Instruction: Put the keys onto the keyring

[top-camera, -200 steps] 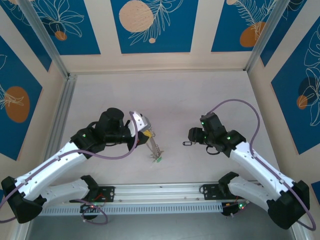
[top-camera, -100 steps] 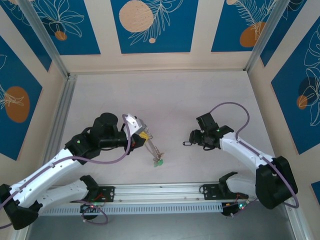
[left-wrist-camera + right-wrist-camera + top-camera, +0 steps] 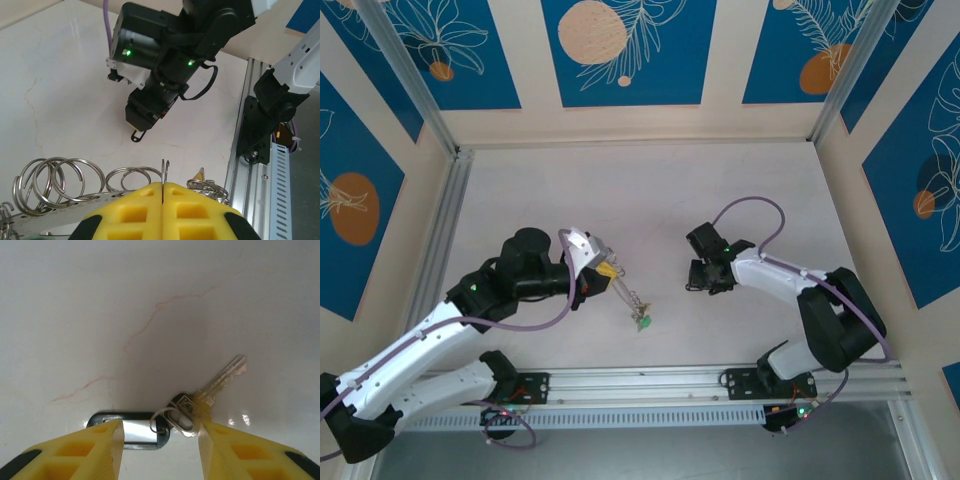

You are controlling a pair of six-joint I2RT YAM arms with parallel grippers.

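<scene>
1. Nearest the rail, the keyring (image 3: 633, 303) slants down from the left arm, its tagged cluster low over the table (image 3: 520, 200).
2. To its right and well apart, the keys (image 3: 172, 417) lie flat on the table, tag and blade splayed.
3. The right gripper (image 3: 160, 424) straddles them with its jaws apart and holding nothing, probably lined up for a pinch.
4. The left gripper (image 3: 162, 186) is clamped tight on the hoop's wire, apparently steadying it for threading.

Pale veined table (image 3: 650, 190), dark-tagged silver keys (image 3: 182, 407) lying flat on it
</scene>
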